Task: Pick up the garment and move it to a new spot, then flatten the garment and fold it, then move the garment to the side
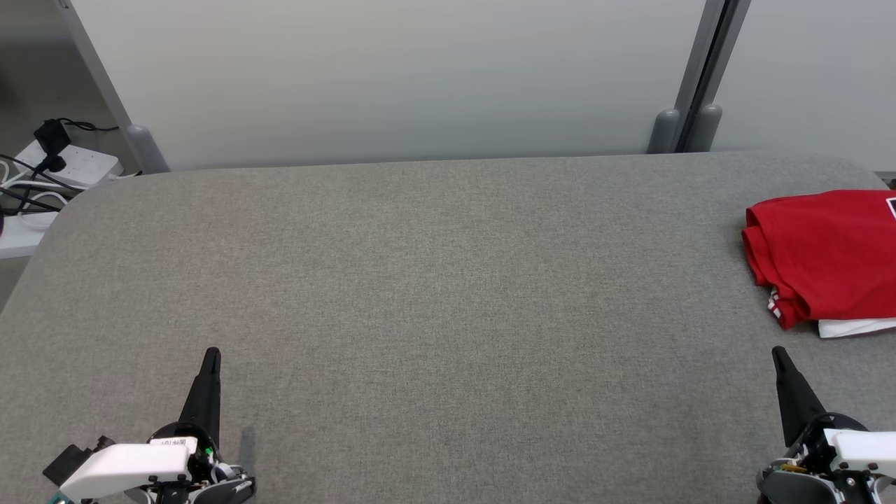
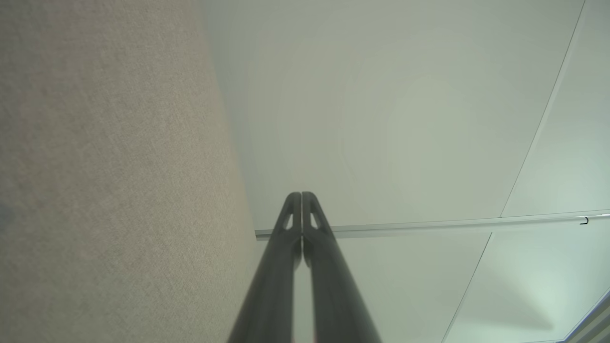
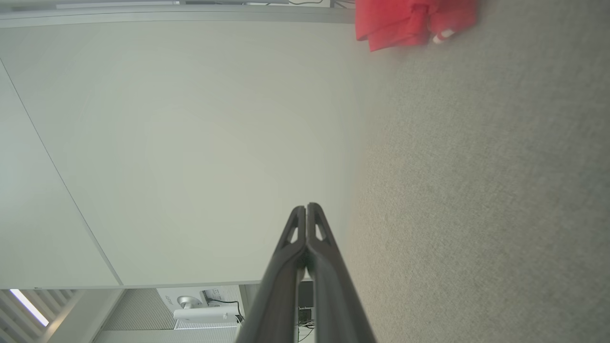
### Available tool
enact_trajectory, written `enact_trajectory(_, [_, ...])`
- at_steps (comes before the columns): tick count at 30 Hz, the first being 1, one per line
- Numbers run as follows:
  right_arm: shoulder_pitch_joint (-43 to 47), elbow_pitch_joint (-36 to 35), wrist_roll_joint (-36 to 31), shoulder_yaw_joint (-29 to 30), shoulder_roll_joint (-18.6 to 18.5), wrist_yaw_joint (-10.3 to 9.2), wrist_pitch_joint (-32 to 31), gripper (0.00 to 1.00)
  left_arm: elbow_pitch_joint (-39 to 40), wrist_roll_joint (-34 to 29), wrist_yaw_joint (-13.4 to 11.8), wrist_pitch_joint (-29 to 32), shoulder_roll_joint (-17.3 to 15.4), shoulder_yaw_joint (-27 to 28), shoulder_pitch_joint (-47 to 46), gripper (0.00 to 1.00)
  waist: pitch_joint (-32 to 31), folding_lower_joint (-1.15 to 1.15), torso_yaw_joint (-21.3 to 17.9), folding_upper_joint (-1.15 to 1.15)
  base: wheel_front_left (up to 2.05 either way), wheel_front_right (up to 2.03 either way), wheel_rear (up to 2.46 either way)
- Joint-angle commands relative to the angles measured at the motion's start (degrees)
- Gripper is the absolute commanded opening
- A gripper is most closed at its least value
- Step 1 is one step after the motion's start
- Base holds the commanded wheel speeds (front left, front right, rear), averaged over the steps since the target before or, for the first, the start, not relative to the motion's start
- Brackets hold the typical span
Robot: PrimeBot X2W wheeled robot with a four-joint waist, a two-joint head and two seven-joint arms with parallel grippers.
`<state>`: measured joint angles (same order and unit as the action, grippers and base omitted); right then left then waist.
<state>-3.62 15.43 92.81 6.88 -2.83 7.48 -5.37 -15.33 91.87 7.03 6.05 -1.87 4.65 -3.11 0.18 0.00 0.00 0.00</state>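
Although the red garment is laid in a folded bundle at the three o'clock edge of the grey worktop, it is touched by neither arm. The left pincer is held at seven o'clock and the right pincer at five o'clock, each clenched on nothing, fingertips pressed together. The right pincer is placed near the garment, just short of it. Pale wall panels are seen at twelve o'clock, a white power strip at ten.
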Motion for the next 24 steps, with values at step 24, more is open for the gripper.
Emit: enact_trajectory(24, [-2.52, -1.43, -0.24, -0.85, -0.43, 0.01, -0.73, 0.0, 1.28, 0.3, 0.46, 0.43, -1.0, 1.86, -3.08, 0.0, 0.0, 0.0, 0.0, 0.0, 0.0, 0.0, 0.0])
